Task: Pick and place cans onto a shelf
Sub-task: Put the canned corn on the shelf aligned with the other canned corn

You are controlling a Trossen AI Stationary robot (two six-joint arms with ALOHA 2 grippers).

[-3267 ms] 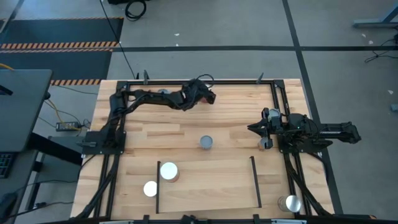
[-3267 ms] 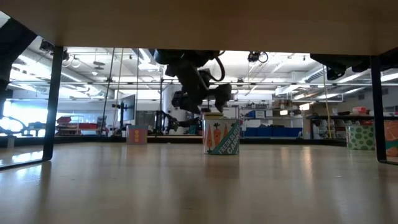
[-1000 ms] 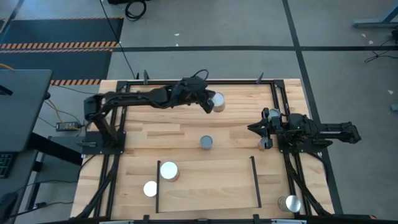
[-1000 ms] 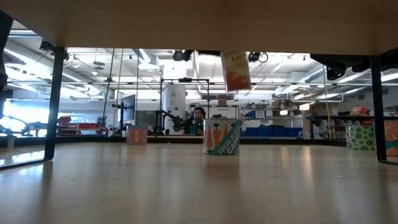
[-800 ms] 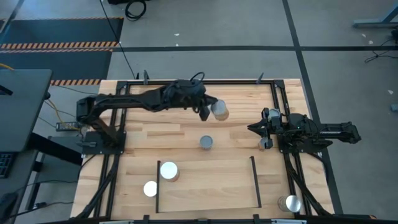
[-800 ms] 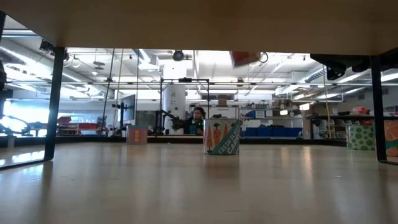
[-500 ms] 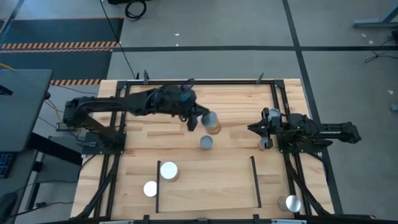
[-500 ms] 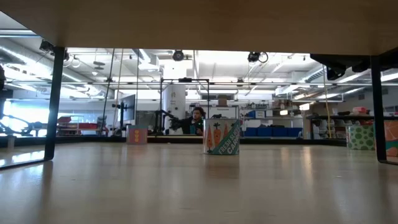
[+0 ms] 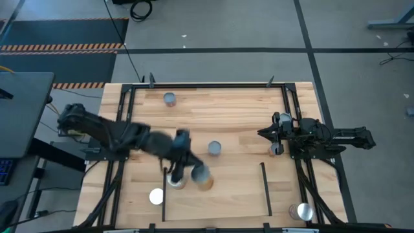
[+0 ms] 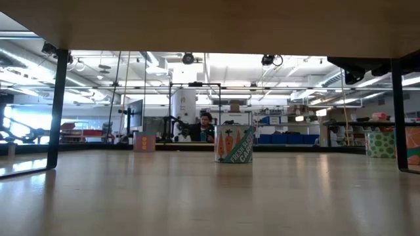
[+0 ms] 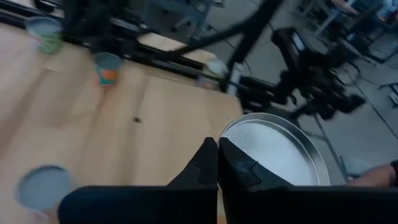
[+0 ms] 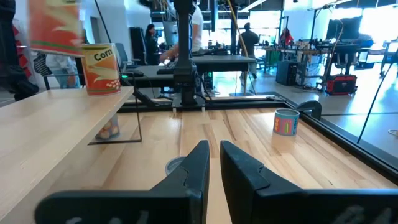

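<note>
A: Where's the can (image 9: 202,177)?

B: Lower middle of the high view, over the shelf (image 9: 233,194), clamped in the left claw (image 9: 187,169) just beside a white-topped can (image 9: 174,181).

A: How will it handle?

B: Probably rigid, light and smooth; pinch it by its thin rim.

A: Anything unclear?

B: No, it hangs clear of the wood. The right claw (image 9: 264,133), jaws nearly together and empty, waits at the bench's (image 9: 246,103) right middle.
</note>
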